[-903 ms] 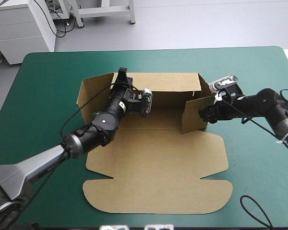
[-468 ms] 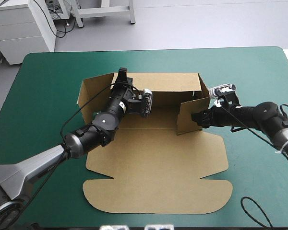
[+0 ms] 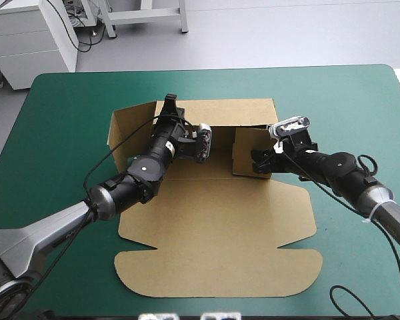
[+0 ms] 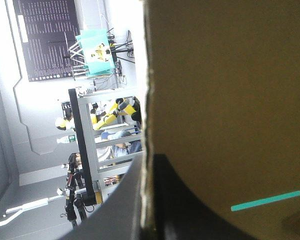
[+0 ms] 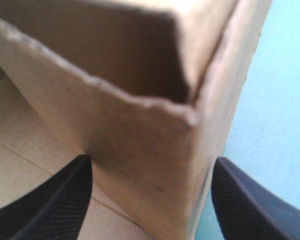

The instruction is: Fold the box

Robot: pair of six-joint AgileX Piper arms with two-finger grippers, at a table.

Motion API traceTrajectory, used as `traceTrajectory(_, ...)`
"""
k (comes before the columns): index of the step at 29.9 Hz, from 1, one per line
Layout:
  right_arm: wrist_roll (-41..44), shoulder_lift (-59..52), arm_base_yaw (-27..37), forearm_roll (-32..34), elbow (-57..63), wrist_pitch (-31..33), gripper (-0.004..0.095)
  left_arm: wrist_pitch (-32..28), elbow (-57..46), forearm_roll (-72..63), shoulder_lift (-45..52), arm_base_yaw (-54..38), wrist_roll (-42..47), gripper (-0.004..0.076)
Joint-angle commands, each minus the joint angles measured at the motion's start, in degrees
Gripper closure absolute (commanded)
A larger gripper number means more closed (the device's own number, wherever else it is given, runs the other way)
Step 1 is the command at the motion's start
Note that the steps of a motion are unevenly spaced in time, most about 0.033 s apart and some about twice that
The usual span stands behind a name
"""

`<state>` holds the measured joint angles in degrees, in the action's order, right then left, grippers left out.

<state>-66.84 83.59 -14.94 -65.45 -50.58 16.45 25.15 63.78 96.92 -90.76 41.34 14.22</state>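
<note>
Box [image 3: 220, 227] sits mid-bench [image 3: 60, 100]: brown sheet mostly flat, lid panel [image 3: 217, 277] toward the near edge, only the far part stood up. Far left, the left side flap [image 3: 128, 130] stands angled outward w/ nothing touching or bracing it. Left arm [image 3: 130, 180] reaches over the base to the rear wall [image 3: 237, 112]. Left jaws are all but closed on that wall's top edge near its left end; in the left wrist view the board edge [image 4: 147, 125] runs down into the narrow gap btwn the black fingers [image 4: 185, 200]. Prob reason: the pinch holds the rear wall upright as an anchor while the other side gets worked. Right of ctr, the right side flap [image 3: 245, 150] is swung inward and stands on the base close to the rear wall. Right jaws are wide apart, gripping nothing: the right wrist view shows the flap's corner [image 5: 160, 135] btwn the spread fingers [image 5: 55, 195], teal-green cover [image 5: 282, 90] beside it. Reads as a push, not a grasp, w/ the open fingers straddling the corner, likely so it can't slide off sideways. Right arm [image 3: 330, 167] comes in low from the bench's right side. Stage, I'd judge: early-mid, walls part-raised, nothing tucked yet.
</note>
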Motion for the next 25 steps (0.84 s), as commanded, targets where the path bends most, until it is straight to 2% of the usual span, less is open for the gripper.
traceTrajectory(1, 0.4, -2.3, 0.0, -2.5, -1.5, -3.3, 0.0288, 1.0, 1.9, 1.9, 2.5, 0.2, 0.6, 0.0712)
traceTrajectory(4, 0.4, -2.3, 0.0, -2.6, -1.5, -3.8, 0.0346, 1.0, 1.9, 1.9, 2.5, 0.2, 0.6, 0.0712)
traceTrajectory(7, 0.1, -2.3, 0.0, -2.6, -1.5, -4.3, 0.0577, 0.9, 1.9, 1.9, 2.5, 0.2, 0.6, 0.0712)
traceTrajectory(9, 0.1, -2.3, -0.1, -2.6, -1.5, -5.1, 0.0832, 0.9, 1.9, 1.9, 2.5, 0.2, 0.6, 0.0712)
traceTrajectory(10, -0.1, -2.3, -0.1, -2.6, -1.5, -5.5, 0.0917, 0.9, 1.9, 1.9, 2.5, 0.2, 0.6, 0.0711)
traceTrajectory(15, -0.1, -2.1, -0.1, -2.6, -1.5, -5.7, 0.0927, 0.9, 1.9, 1.9, 2.5, 0.2, 1.5, 0.0710)
traceTrajectory(18, -0.1, -2.1, -0.1, -2.6, -1.5, -5.7, 0.0927, 0.4, 1.9, 1.9, 2.5, 0.2, 1.8, 0.0657)
traceTrajectory(21, -0.1, -2.1, -0.1, -2.9, -1.5, -5.7, 0.0927, 0.4, 1.9, 1.9, 2.5, 0.2, 2.1, 0.0505)
traceTrajectory(25, -0.1, -2.1, -0.1, -3.7, -1.5, -5.7, 0.0927, 0.3, 1.9, 2.4, 2.5, 0.2, 8.9, 0.0211)
